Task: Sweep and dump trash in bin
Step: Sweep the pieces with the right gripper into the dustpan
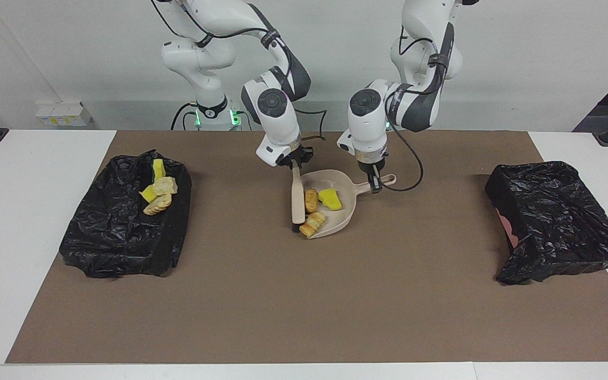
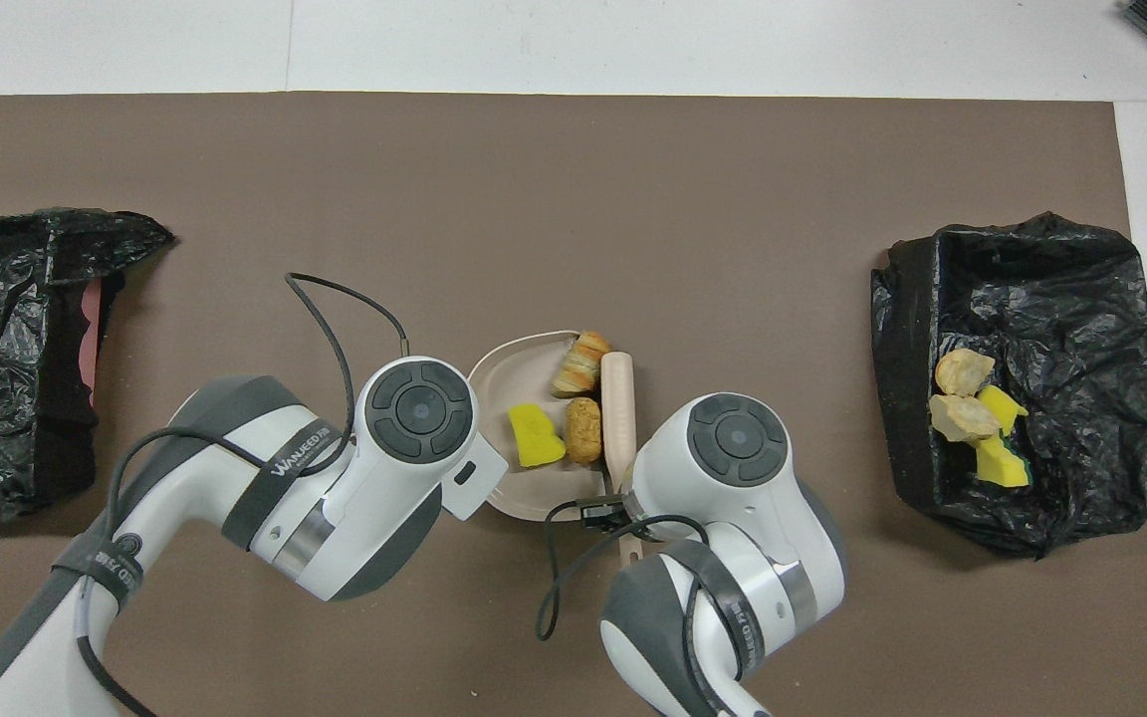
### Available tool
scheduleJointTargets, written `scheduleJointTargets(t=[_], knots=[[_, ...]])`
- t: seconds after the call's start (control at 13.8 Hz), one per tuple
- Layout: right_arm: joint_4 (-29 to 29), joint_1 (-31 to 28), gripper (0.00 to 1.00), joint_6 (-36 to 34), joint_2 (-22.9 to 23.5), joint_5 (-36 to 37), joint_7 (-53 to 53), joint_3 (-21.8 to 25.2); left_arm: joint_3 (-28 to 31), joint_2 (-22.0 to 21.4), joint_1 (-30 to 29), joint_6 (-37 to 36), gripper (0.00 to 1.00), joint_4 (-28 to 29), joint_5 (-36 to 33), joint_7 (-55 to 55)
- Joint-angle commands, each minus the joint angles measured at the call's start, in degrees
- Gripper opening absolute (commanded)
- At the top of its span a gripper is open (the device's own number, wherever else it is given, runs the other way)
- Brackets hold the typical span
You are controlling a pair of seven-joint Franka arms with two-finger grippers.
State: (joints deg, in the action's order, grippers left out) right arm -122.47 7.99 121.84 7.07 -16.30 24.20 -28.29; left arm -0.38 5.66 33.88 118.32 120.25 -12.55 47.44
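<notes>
Beige dustpan (image 1: pixel 335 221) lip touching brush (image 1: pixel 297 198).

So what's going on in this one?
Two arms are sweeping trash off a brown mat. The right gripper holds a brush against the open edge of a beige dustpan, whose handle is in the left gripper. Three pieces sit in the pan: a yellow sponge chunk and two pastry rolls, one roll right at the lip. Four more pieces already lie on the black bin bag at the right arm's end. A second black bag lies at the left arm's end.
</notes>
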Motion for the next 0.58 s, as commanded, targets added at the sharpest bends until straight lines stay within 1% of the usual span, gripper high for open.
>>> scheduleJointTargets(t=[0.0,0.07,0.22,0.36,0.43,0.51], knots=[[3.28,-0.87,0.0,-2.74,-0.2,-2.25,-1.0,-0.37,0.29,-1.97,0.05,3.84,0.0,3.67,-0.64,0.01],[4.5,-1.13,0.0,-4.67,-2.04,-1.73,-1.08,-0.11,0.21,-2.15,-0.38,4.8,0.0,4.63,-0.2,0.02],[4.87,-1.57,0.0,-8.8,-6.25,-0.42,-0.82,0.68,0.21,-2.15,-2.93,9.45,0.0,5.86,2.25,1.41],[4.69,-1.58,0.0,-14.67,-10.74,2.83,1.71,1.57,0.21,-1.54,-5.47,10.96,0.0,5.61,6.55,6.06],[4.0,-1.49,0.0,-16.97,-12.5,3.54,3.38,1.31,0.29,-1.27,-6.27,11.75,0.0,5.34,8.31,8.17],[3.73,-0.97,0.0,-17.95,-13.3,3.55,4.53,0.96,0.29,-0.66,-7.23,12.71,0.0,4.99,9.46,9.41]])
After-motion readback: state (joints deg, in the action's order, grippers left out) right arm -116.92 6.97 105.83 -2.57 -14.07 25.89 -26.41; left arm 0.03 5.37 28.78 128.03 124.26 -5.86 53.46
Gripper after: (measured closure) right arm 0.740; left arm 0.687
